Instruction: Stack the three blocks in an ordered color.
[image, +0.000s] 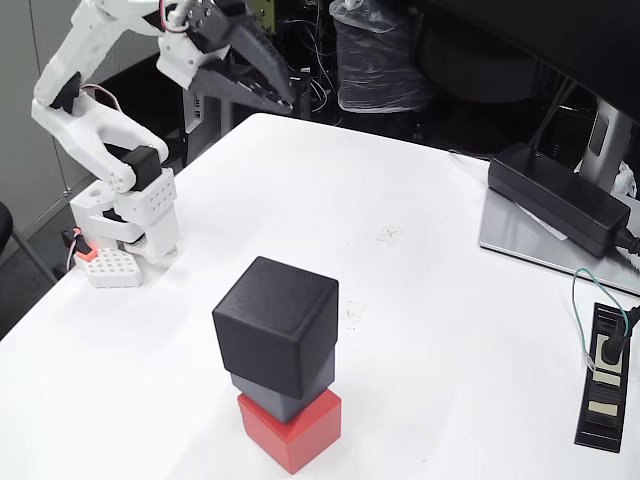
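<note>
Fixed view, items taken left to right.

Arm base: white, clamped at the left edge of the white worktop, below and left of the claw. A small white perforated block with an orange part sits against its foot, far below the claw.

Arm: white segments fold up from the base and reach right along the top of the picture, ending in the claw.

Claw: dark, raised high over the far edge of the worktop, tips pointing right and slightly down. The two fingers converge toward the tips; nothing lies between them, and the claw touches nothing. Against the dark background I cannot tell whether the tips actually meet.

Stack: well below the claw and slightly right of it, at the near edge of the worktop, well apart from it. The red block rests on the worktop; the blue-grey block sits on it; the black block sits on top, turned a little off square and overhanging the middle one.

Right of the claw, and lower: a black power brick on a grey monitor foot, then a black power strip with a green cable at the right edge.
</note>
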